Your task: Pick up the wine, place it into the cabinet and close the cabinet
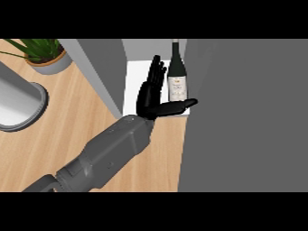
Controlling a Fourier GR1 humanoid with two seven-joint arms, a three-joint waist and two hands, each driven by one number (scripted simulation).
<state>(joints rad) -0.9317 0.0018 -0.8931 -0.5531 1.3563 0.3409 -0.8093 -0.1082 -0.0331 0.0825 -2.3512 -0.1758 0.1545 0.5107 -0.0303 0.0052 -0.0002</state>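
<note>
Standing upright on the white floor of the cabinet [135, 85], the wine [177, 74] sits at the opening's right side, close against the big grey door panel [249, 117] that fills the right of the view. Only 1 hand shows: one black hand [153, 97] at the end of a grey forearm rising from the lower left; which arm it belongs to cannot be told for sure, though it reads as the left. Its fingers [157, 72] are straight and spread just left of the bottle, the thumb [179, 106] stretched under the label's near edge, so nothing is gripped. That open pose suggests the bottle is already set down and freed. Farther left on the wooden tabletop [63, 117] are a potted plant [46, 54] and a grey cylinder [9, 101]. Closing the door looks like the remaining step.
</note>
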